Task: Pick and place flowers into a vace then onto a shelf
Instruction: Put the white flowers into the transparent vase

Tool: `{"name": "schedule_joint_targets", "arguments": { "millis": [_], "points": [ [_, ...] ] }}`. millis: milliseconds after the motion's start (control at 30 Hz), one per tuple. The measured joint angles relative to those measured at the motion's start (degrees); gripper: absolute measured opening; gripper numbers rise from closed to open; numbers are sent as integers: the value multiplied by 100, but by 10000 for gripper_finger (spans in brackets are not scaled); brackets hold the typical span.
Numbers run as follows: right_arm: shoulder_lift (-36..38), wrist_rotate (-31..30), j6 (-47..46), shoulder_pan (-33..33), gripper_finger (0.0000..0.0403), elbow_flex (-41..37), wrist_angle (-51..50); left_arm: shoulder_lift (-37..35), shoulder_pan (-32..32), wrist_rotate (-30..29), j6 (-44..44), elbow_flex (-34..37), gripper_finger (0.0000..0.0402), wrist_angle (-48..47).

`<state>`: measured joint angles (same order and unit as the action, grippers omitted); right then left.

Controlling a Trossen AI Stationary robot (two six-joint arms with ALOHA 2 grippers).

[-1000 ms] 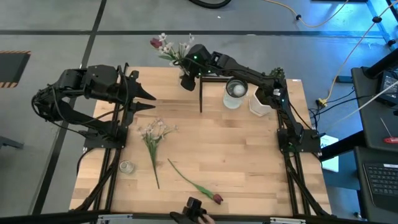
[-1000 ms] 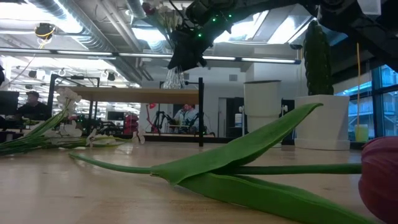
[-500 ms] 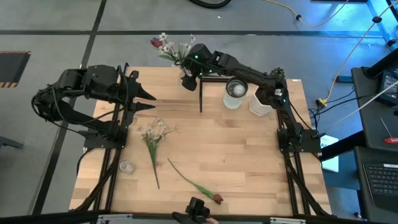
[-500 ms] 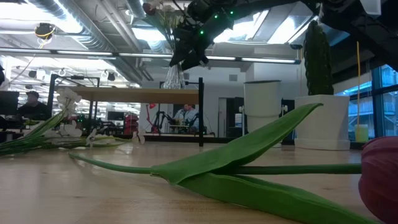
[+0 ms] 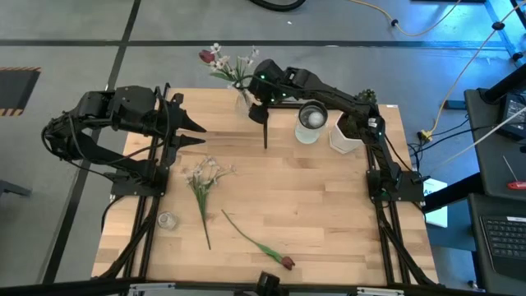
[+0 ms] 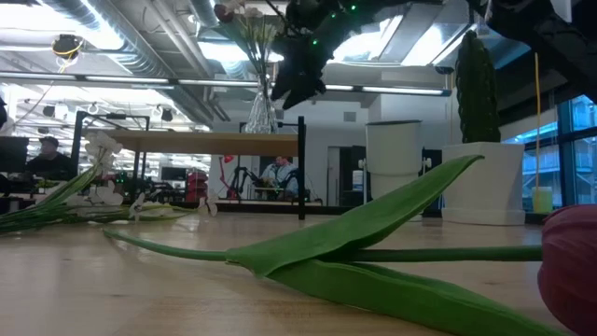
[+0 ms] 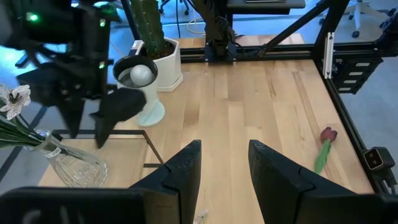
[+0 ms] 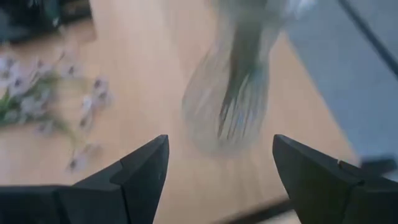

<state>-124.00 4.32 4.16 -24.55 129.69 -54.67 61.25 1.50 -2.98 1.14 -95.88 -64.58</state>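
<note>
A clear glass vase [image 5: 244, 97] holding flowers [image 5: 223, 62] stands by its base on the shelf [image 6: 196, 142] at the table's far side; it also shows in the left wrist view [image 7: 71, 165]. My right gripper [image 5: 260, 112] hangs open just beside the vase and touches nothing; in its wrist view [image 8: 217, 180] the vase [image 8: 230, 106] lies ahead of the fingers. My left gripper [image 5: 197, 134] waits open at the table's left. A white-blossom stem [image 5: 204, 185] and a red tulip [image 5: 261, 247] lie flat on the tabletop.
A white cup [image 5: 311, 122] and a cactus in a white pot [image 5: 349, 131] stand at the far right, beside the shelf. A small glass jar [image 5: 167, 219] sits near the left arm's base. People sit in the room behind [image 6: 42, 154].
My right gripper has come off the vase's neck and drawn slightly toward the table's right. The vase with its flowers has stayed upright on the shelf.
</note>
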Motion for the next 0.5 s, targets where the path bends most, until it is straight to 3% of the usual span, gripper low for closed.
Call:
{"name": "schedule_joint_targets", "arguments": {
  "millis": [233, 500],
  "points": [
    [504, 22, -118, 521, 287, 0, -1026, 0, 0, 0, -61, 0, 127, 2],
    [1318, -77, -247, 1804, 287, 2, -1366, 12, 0, 2, -387, 0, 127, 2]
  ]
}}
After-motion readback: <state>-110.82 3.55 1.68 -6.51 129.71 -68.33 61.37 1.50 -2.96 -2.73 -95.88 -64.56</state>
